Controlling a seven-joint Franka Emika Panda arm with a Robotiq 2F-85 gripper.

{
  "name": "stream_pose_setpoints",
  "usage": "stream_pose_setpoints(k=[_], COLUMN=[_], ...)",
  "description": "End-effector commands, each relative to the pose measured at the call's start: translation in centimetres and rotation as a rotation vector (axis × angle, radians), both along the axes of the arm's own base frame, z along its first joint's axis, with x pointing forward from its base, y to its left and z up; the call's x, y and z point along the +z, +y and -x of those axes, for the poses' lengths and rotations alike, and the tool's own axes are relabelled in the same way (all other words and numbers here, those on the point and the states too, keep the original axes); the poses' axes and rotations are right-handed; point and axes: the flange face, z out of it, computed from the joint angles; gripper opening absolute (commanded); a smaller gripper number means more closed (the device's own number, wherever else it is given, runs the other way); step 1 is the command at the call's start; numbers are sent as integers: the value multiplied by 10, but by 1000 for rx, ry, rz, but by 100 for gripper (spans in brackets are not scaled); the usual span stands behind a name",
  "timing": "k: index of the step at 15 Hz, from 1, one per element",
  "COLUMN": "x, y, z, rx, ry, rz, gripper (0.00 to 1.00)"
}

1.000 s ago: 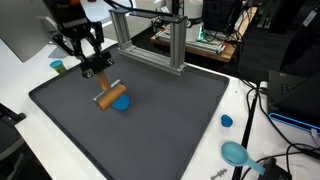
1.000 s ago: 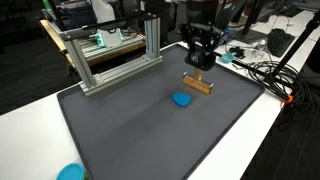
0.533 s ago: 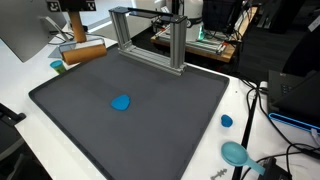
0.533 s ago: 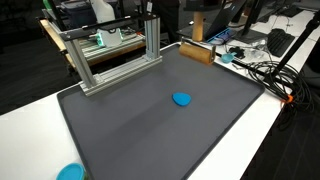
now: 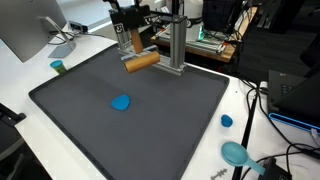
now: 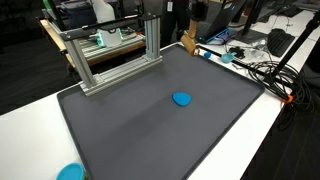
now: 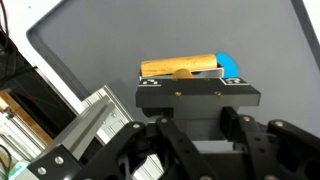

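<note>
Jaws closed tight on black block atop wooden cylinder's handle, which we hold in mid-air beside the aluminium frame (image 5: 178,45), above the grey mat (image 5: 170,112) w/ its blue disc (image 5: 121,102). Pick-up looks done, we judge; cylinder not yet set down anywhere.

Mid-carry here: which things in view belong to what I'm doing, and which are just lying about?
In hand: gripper, shut on the black block atop the tan wooden cylinder's handle, held clear of the dark grey mat.
Lying about: flat blue disc on the mat; silver aluminium frame; small blue cap, teal round object and small green cup on the white table.
</note>
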Motion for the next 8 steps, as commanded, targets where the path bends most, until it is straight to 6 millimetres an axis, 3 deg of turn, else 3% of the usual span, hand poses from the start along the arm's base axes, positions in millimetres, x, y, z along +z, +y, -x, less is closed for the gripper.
stream_pose_setpoints(k=[1,2,8], x=[-6,-10,0], y=[7,9,-10], z=[0,-1,2], rx=[-10,-15,375], ry=[7,10,87], rz=[-10,-14,40], gripper=[47,22,22])
